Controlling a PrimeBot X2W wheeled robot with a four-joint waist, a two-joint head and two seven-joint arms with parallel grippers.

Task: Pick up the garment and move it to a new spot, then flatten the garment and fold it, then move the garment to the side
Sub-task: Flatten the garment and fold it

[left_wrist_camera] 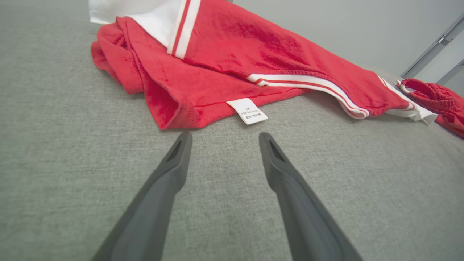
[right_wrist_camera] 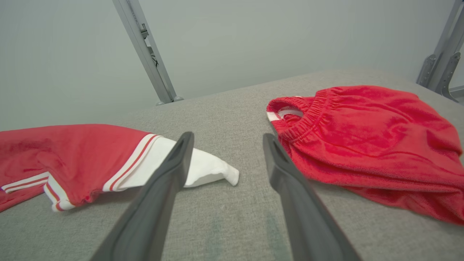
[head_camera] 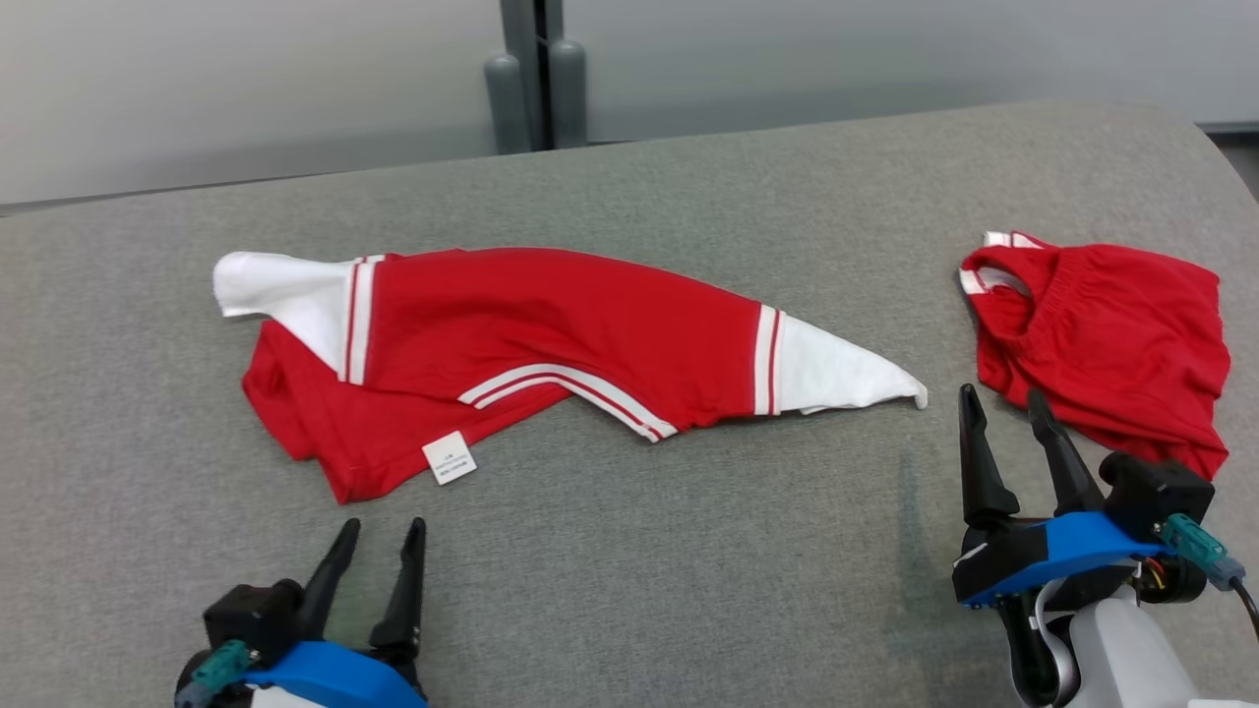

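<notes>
A red garment (head_camera: 551, 324) with white sleeves and white stripes lies spread and partly folded across the middle of the grey surface, a white label (head_camera: 449, 457) at its near edge. My left gripper (head_camera: 386, 526) stands open just short of that label, empty; in the left wrist view the garment (left_wrist_camera: 253, 47) lies beyond the open left gripper (left_wrist_camera: 224, 135). My right gripper (head_camera: 1001, 393) is open and empty, its tips just right of the garment's white sleeve tip (right_wrist_camera: 217, 170). The right wrist view shows the right gripper (right_wrist_camera: 226, 135) between that sleeve and red shorts.
Red shorts (head_camera: 1111, 334) with an elastic waistband lie bunched at the right, close beside my right gripper. The grey fabric surface (head_camera: 689, 551) curves off at the far right. Grey metal posts (head_camera: 536, 88) stand behind its far edge against a pale wall.
</notes>
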